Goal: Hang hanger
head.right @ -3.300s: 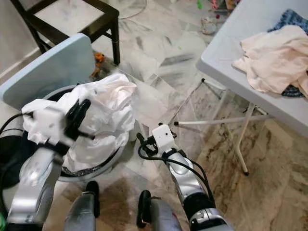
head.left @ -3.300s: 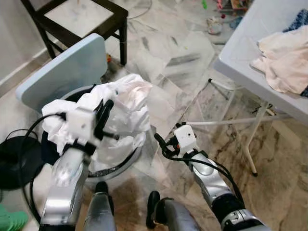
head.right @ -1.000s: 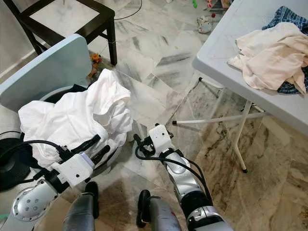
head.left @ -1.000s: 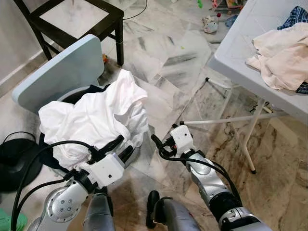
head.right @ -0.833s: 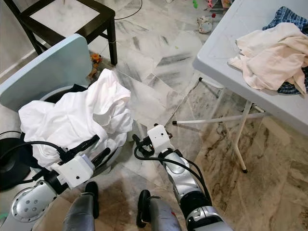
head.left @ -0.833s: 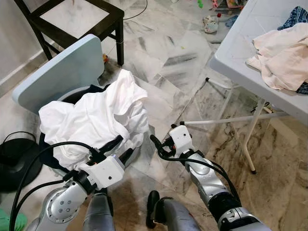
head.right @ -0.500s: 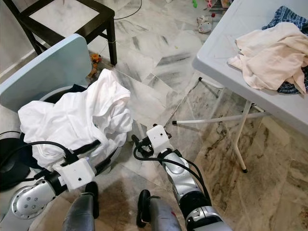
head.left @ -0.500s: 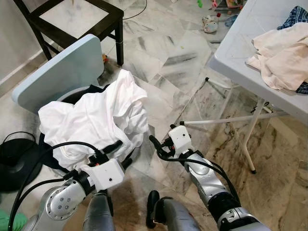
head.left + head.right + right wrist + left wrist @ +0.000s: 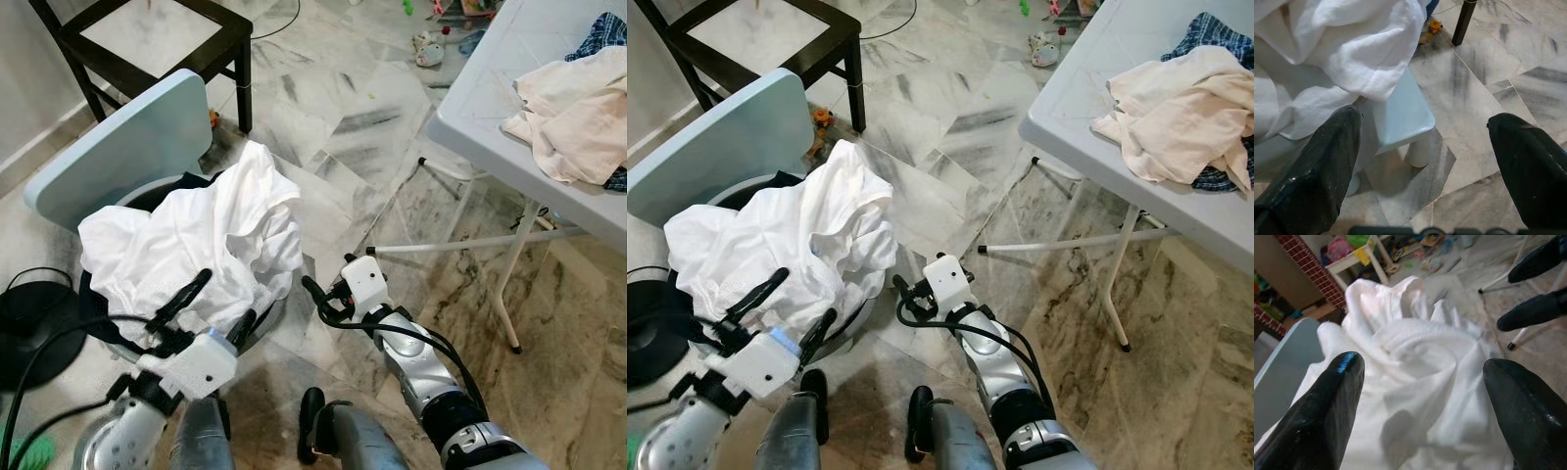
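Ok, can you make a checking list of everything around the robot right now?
Surface: grey-veined marble floor.
Job's things: crumpled white cloth heaped on a round basket; no hanger seen.
Clutter: cream cloth pile on the white folding table; small toys on the far floor.
Grippers: left gripper open, just short of the white cloth; right gripper open and empty, high above the floor.
Cables: black cable looping by the left arm.
Surroundings: dark wooden chair; pale blue chair under the basket.
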You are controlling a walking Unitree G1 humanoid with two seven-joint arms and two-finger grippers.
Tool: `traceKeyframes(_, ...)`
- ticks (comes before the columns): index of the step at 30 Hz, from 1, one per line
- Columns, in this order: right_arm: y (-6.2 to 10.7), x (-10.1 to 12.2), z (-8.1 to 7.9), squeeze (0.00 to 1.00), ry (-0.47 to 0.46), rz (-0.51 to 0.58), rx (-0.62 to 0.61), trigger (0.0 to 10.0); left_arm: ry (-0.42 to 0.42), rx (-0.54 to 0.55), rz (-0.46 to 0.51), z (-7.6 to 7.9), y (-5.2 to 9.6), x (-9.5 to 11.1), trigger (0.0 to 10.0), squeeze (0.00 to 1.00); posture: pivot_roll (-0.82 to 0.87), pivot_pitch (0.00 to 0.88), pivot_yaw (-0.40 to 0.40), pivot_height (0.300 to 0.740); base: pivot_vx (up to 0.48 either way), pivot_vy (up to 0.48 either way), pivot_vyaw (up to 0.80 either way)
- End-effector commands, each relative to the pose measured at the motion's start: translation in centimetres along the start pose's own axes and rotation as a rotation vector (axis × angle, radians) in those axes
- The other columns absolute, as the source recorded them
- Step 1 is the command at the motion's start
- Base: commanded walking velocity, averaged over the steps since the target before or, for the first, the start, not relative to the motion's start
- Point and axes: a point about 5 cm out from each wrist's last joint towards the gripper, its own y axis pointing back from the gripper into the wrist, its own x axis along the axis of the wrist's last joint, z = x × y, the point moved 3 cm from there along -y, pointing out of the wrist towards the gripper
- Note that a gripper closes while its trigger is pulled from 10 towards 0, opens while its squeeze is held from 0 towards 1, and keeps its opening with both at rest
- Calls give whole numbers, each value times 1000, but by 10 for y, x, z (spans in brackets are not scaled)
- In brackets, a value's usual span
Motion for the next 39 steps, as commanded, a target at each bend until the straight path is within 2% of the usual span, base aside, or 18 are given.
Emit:
traceKeyframes(1, 5, -13, -1, 0, -2, -45, 7, 10000, 3, 6, -4, 1, 2, 1, 10000, 1000, 327, 369, -194, 740, 0, 0, 0)
traceKeyframes(8, 4, -12, -1, 0, 0, -44, 9, 10000, 34, 41, -25, -4, -2, -2, 10000, 1000, 324, 368, -194, 740, 0, 0, 0)
traceKeyframes(9, 4, -12, -1, 0, 0, -44, 8, 10000, 55, 57, -29, -8, -7, -2, 10000, 1000, 321, 366, -193, 740, 0, 0, 0)
traceKeyframes(10, 5, -12, -1, 0, 0, -44, 8, 10000, 74, 65, -31, -10, -10, -2, 10000, 843, 321, 366, -193, 740, 0, 0, 0)
traceKeyframes(11, 5, -12, -1, 0, 0, -44, 8, 10000, 114, 76, -26, -13, -17, 0, 10000, 0, 318, 365, -191, 740, 0, 0, 0)
traceKeyframes(13, 5, -12, -1, 0, 0, -44, 6, 10000, 137, 60, -14, -11, -23, 4, 10000, 0, 316, 364, -190, 740, 0, 0, 0)
traceKeyframes(15, 4, -12, 0, 0, -1, -44, 3, 10000, 197, 39, -8, -6, -30, 7, 10000, 0, 311, 363, -189, 740, 0, 0, 0)
traceKeyframes(20, 5, -12, 1, 0, 0, -43, -2, 10000, 284, 2, 1, 0, -35, 14, 10000, 0, 303, 361, -187, 740, 0, 0, 0)
traceKeyframes(22, 6, -13, 2, 0, 4, -44, -5, 10000, 368, -23, -8, 4, -37, 19, 10000, 0, 300, 357, -184, 740, 0, 0, 0)
traceKeyframes(26, 7, -13, 2, 0, 9, -44, -4, 10000, 439, -5, -21, 1, -37, 21, 10000, 0, 300, 355, -185, 740, 0, 0, 0)
traceKeyframes(27, 6, -13, 2, 0, 10, -44, -3, 10000, 499, 22, -28, -4, -37, 22, 10000, 0, 300, 356, -187, 740, 0, 0, 0)
traceKeyframes(28, 6, -13, 2, 0, 10, -44, -3, 10000, 499, 22, -28, -4, -37, 22, 10000, 0, 300, 356, -187, 740, 0, 0, 0)
traceKeyframes(29, 6, -13, 1, 0, 11, -44, 0, 10000, 550, 35, -38, -7, -36, 24, 10000, 0, 302, 355, -187, 740, 0, 0, 0)
traceKeyframes(30, 6, -13, 1, 0, 13, -44, 2, 10000, 577, 36, -51, -7, -35, 25, 10000, 51, 304, 355, -187, 740, 0, 0, 0)
traceKeyframes(31, 6, -13, 1, 0, 13, -44, 2, 10000, 577, 36, -51, -7, -35, 25, 10000, 51, 304, 355, -187, 740, 0, 0, 0)
traceKeyframes(32, 6, -13, 1, 0, 14, -44, 4, 10000, 597, 33, -76, -6, -34, 23, 10000, 114, 306, 356, -187, 740, 0, 0, 0)
traceKeyframes(33, 6, -13, 0, 0, 15, -45, 6, 10000, 608, 25, -112, -4, -31, 19, 10000, 122, 307, 355, -187, 740, 0, 0, 0)
traceKeyframes(39, 5, -12, -1, 0, 15, -44, 9, 10000, 624, -20, -205, 3, -26, 11, 10000, 106, 312, 359, -186, 740, 0, 0, 0)
